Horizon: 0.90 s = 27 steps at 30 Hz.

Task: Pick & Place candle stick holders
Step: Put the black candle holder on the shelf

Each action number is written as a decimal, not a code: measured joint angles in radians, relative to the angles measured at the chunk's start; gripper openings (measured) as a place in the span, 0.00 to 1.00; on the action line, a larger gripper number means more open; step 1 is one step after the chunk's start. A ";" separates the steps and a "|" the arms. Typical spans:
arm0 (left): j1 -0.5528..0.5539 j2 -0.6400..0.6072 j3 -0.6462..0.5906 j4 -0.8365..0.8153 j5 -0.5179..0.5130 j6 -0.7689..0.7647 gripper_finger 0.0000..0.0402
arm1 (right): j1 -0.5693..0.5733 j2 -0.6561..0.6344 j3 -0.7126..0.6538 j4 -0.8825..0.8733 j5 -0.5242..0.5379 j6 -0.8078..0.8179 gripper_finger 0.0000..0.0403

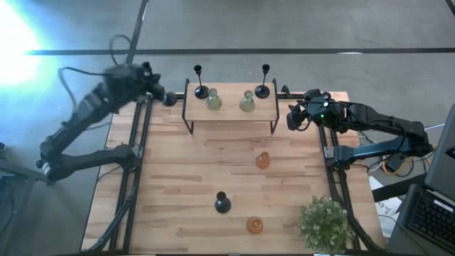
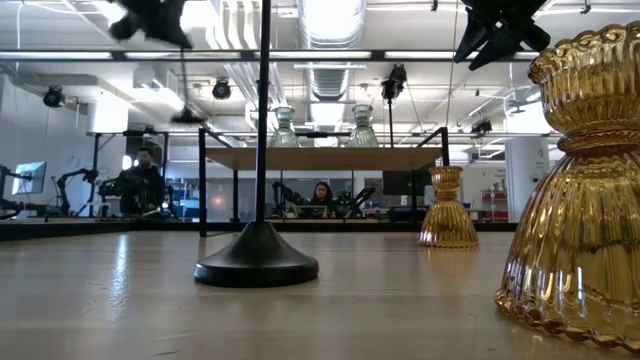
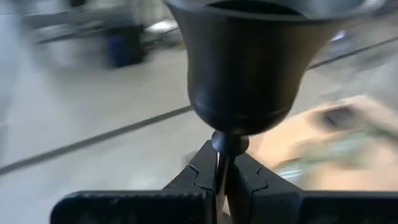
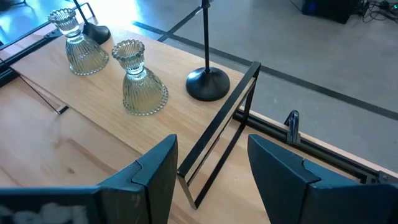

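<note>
candle stick holders, counted from above: two black and two pale-green glass on the raised shelf at the table's far end; two amber glass and one black on the wooden table nearer the front; one more black holder carried by the left arm.
left gripper: clenched on the thin stem of that black holder, cup end pointing away from the fingers, held in the air just off the shelf's left end. the shelf lies to its right, so the holder's long axis must come upright before it can stand there, in my judgement.
right gripper: fingers spread, empty, hanging just beside the shelf's right end, nearest the right-hand black holder and a pale-green one.
potted plant: front right corner, apart from everything.
hard to make out: the left arm is blurred; the carried holder's base is hidden by the fingers in the left wrist view; the level view cuts off the near amber holder.
</note>
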<state>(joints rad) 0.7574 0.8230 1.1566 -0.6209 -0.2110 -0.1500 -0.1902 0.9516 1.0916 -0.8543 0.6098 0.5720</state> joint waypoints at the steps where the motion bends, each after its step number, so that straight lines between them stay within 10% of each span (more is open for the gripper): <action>1: -0.001 0.006 0.049 -0.016 0.058 0.000 0.04 | 0.000 0.000 0.000 0.000 0.000 0.000 0.47; 11: -0.030 0.168 0.327 -0.139 0.451 0.071 0.04 | 0.000 0.000 0.000 0.016 -0.002 0.000 0.47; 27: -0.053 0.359 0.329 -0.135 0.475 0.176 0.04 | 0.000 0.000 0.000 0.026 -0.004 -0.001 0.44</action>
<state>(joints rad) 0.7044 1.1818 1.4857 -0.7557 0.2642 0.0258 -0.1902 0.9516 1.0916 -0.8280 0.6056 0.5710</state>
